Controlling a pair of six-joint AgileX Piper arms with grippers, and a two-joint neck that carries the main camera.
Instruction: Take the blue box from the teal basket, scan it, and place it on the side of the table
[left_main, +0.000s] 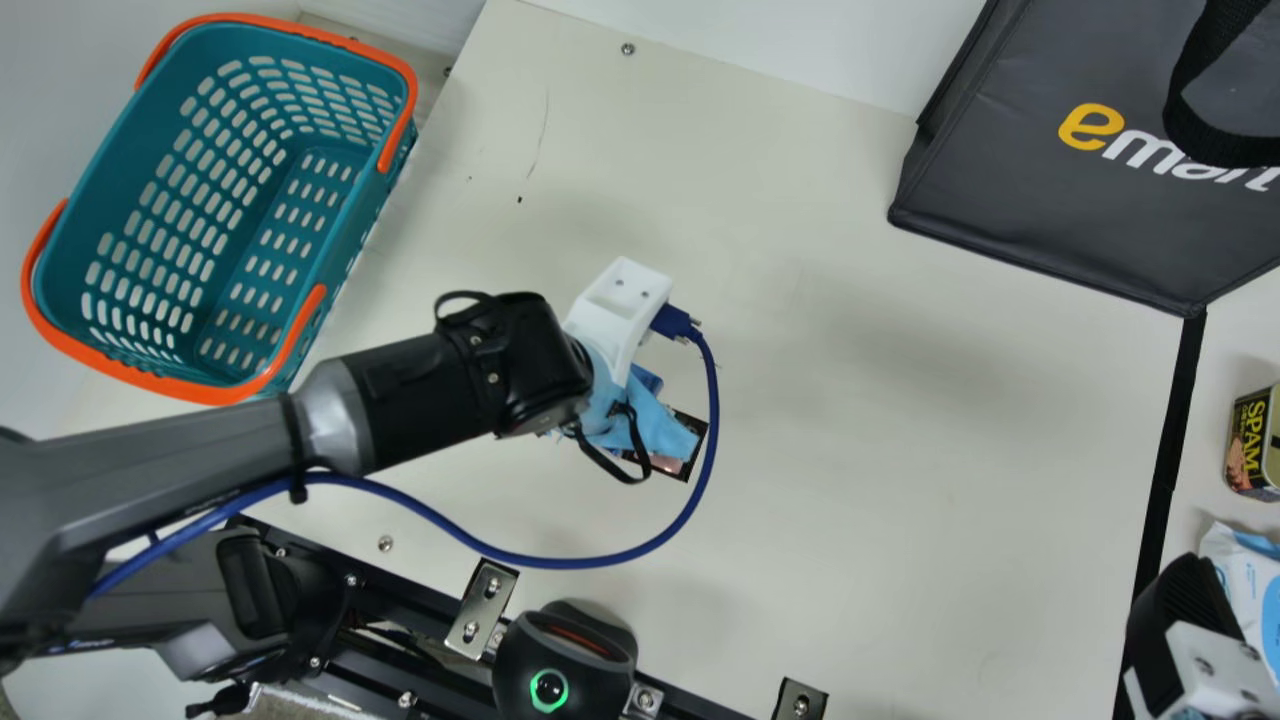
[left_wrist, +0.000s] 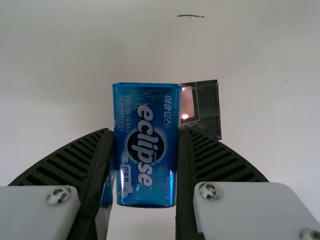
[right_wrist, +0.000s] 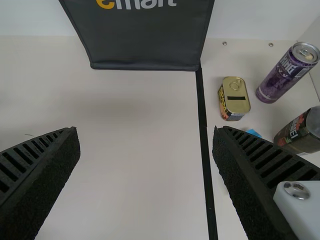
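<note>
1. The left tool (left_main: 640, 415) pinches the blue box (left_wrist: 147, 145) between its two black ribbed fingers, one against each long side, the printed face toward the wrist camera.
2. The left arm (left_main: 410, 390) stretches in from the main view's lower left, wrist bent downward over the bench (left_main: 880, 440). A blue cable (left_main: 600, 560) loops beside it.
3. Partly hidden behind the box in the wrist view is a glossy, dark-framed panel (left_wrist: 205, 107), a pinkish glow on its surface.
4. The right tool (left_main: 1190, 610) is poised at the bench's right, fingers spread wide apart, near a white-and-blue packet (left_main: 1245, 580).
5. The teal basket (left_main: 345, 240) stands at the far left, orange handles folded to its rim, slotted walls and floor in view.
6. Across the bench sits a black bag (left_main: 1040, 200); its interior is hidden.
7. Right of a black strip (right_wrist: 202, 115) stand a gold-topped tin (right_wrist: 236, 97), a purple can (right_wrist: 285, 75) and a dark can (right_wrist: 297, 132).
</note>
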